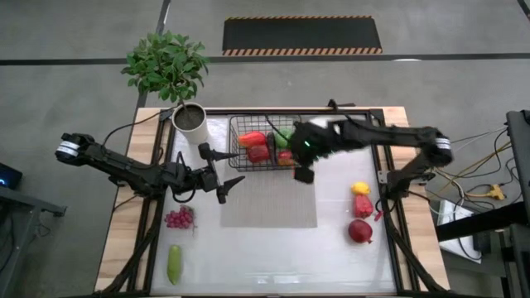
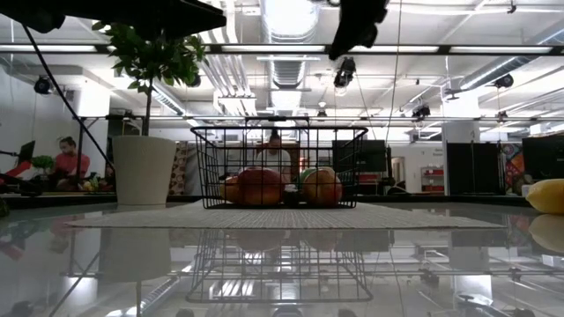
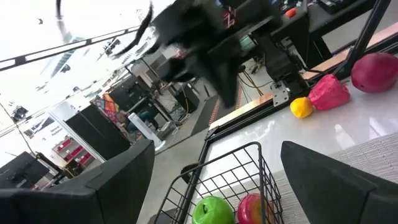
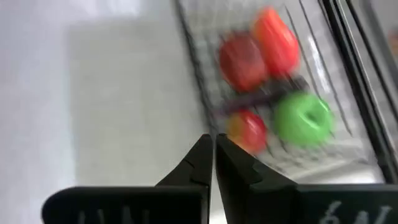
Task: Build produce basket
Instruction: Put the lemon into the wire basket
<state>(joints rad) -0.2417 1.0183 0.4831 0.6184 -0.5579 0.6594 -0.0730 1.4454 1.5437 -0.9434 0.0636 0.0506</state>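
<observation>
Five items lie in the basket [image 1: 262, 142], which stands at the far middle of the table [image 1: 273, 248] on the far edge of a mat [image 1: 269, 201]: a red pepper [image 1: 252, 138], a red apple [image 1: 258, 153], a green apple [image 1: 282, 138], an eggplant and another red fruit [image 4: 247, 129]. The right hand [image 1: 303, 173] hangs above the basket's right near corner, fingers pressed together, holding nothing. The left hand [image 1: 222, 173] waits spread wide and empty just left of the basket.

Still loose: grapes [image 1: 180, 218] and a cucumber [image 1: 175, 263] toward the left near corner; a lemon, a pink-red piece [image 1: 363, 206] and a dark red fruit [image 1: 359, 231] by the right edge.

The risks, as I judge them: the right arm may clip the basket rim while swinging away and drag it off the mat. Both hands sit close to the basket, so a shared reach could make them collide. Round fruit near the right edge may roll off if nudged.
</observation>
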